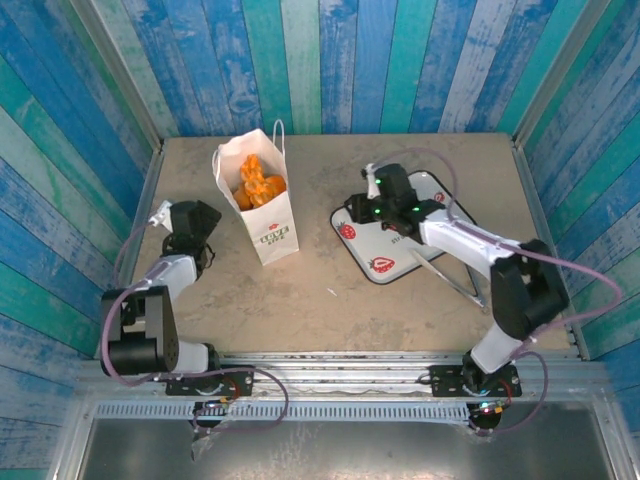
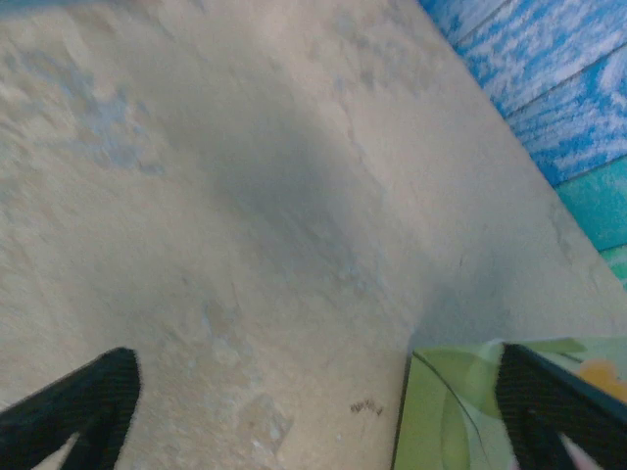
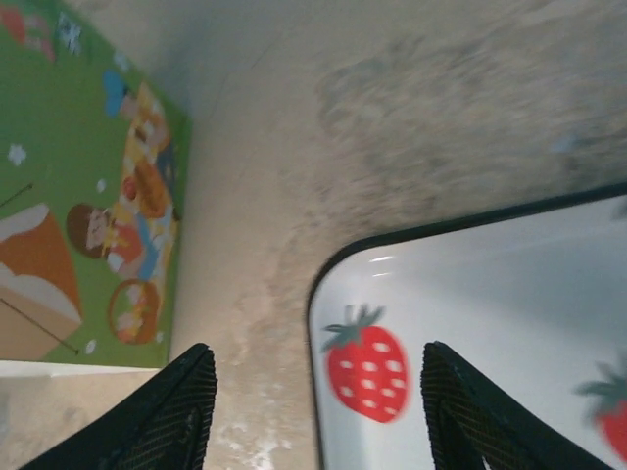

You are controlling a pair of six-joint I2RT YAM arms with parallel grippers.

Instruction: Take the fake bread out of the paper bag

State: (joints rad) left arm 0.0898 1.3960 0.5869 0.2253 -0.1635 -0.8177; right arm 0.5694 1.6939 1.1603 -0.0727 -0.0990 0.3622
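The tall white paper bag (image 1: 268, 215) stands upright left of centre, mouth open. Golden-orange fake bread (image 1: 260, 180) fills its top. The bag's green illustrated side shows in the left wrist view (image 2: 460, 411) and in the right wrist view (image 3: 78, 196). My left gripper (image 1: 195, 222) hovers low over bare table left of the bag, its jaws (image 2: 315, 357) wide open and empty. My right gripper (image 1: 375, 200) is right of the bag, above the far-left corner of the tray. It (image 3: 318, 352) is open, with nothing between its fingers.
A white strawberry-print tray (image 1: 395, 250) with a dark rim (image 3: 333, 264) lies right of centre. Metal tongs (image 1: 450, 282) rest on the table by its right side. Blue plank walls close in the back and both sides.
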